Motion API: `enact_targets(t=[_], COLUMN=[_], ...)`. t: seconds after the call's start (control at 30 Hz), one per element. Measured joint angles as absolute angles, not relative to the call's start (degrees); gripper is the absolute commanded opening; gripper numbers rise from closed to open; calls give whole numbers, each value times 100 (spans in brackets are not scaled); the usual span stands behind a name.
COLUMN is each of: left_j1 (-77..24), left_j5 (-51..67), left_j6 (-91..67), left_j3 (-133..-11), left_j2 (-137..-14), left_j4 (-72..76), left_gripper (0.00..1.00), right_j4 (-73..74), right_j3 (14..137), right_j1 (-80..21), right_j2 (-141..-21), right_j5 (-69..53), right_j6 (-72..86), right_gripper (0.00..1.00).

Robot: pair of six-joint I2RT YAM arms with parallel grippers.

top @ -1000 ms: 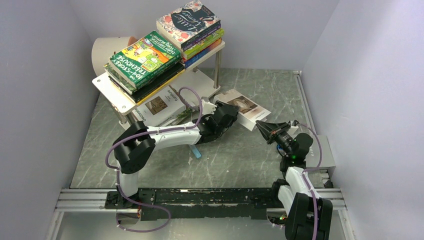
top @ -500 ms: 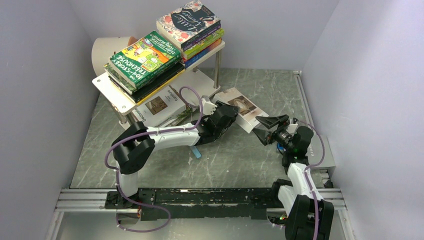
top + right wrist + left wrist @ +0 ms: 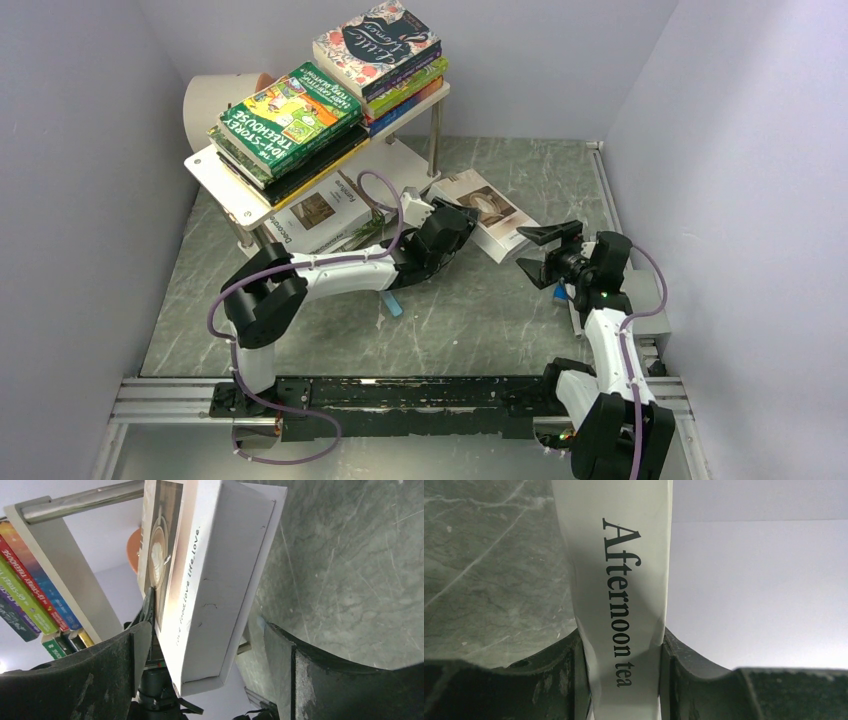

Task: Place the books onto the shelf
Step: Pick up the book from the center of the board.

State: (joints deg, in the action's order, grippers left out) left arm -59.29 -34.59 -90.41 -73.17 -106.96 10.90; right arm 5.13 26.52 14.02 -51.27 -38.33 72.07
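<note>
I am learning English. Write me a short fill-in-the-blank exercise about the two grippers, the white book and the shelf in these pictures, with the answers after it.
1. The left gripper is shut on a white book whose spine reads "Afternoon ___".
2. The right gripper has its jaws ___, gripping nothing.
3. On the top board of the shelf, the green book tops the ___ stack in the overhead view.
Answers: tea; open; left.

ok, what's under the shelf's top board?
A white book lies flat under it, apparently on the lower board, poking out in front. The top board, the Treehouse stack and the Little Women stack cover the rest.
</note>
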Motion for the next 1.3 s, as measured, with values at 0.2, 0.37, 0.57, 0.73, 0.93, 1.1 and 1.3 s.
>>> enact_targets(t=[0.2,0.37,0.57,0.73,0.93,1.1,1.3], left_j1=[-5867,-5850,-5824,-5817,-5760,-5680,-5599], left_j5=[-3350,-3186,-3009,-2825,-2735,-2451,-2069], left_j6=[-9032,-9059,-9094,-9238,-9338,-9142,-8368], left_j3=[-7253,-7205,-7205,-7177,-7150,-7249,-7369], left_j2=[-10659,-10606,-10606,-10606,-10571,-10468,-10272], left_j4=[1238,1345,1446,1597,1702,1581,947], left_gripper=[28,29,29,30,40,75,83], right_j4=[220,-331,-600,-923,-1638,-2292,-2536], right_j3=[2615,2471,2408,2390,2187,2191,2611], right_j1=[1402,1391,1293,1267,1262,1264,1323], right_j2=[-5181,-5271,-5290,-5376,-5601,-5662,-5782], right_j5=[-3865,-3918,-3854,-3789,-3776,-3642,-3468], right_j6=[7631,8160,8453,8547,8656,8523,7784], right_gripper=[86,86,85,75,42,28,22])
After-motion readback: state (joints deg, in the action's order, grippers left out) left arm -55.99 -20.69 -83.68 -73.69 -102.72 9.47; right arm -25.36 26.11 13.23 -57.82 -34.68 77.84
